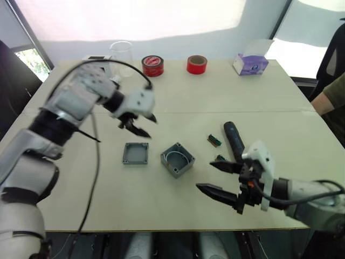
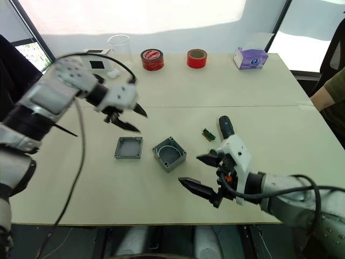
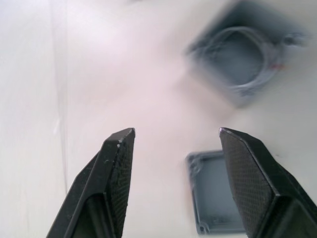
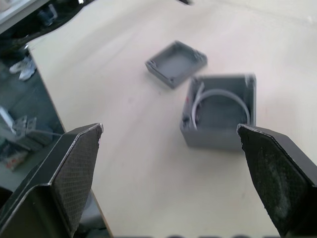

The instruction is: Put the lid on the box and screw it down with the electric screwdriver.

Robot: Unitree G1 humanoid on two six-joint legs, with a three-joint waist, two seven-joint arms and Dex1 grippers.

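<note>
Jaws apart on both arms, electric screwdriver [image 1: 234, 141] lying flat, blunt end away

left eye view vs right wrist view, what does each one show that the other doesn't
Left eye view alone: the electric screwdriver lying on the table, small green pieces beside it, two red tape rolls, a clear cup, a purple tissue box, and the left gripper open above the lid.

Right wrist view alone: a closer look at the box and lid.

Both: the lid lying flat beside the open box, apart from it, and the right gripper, open and empty.
</note>
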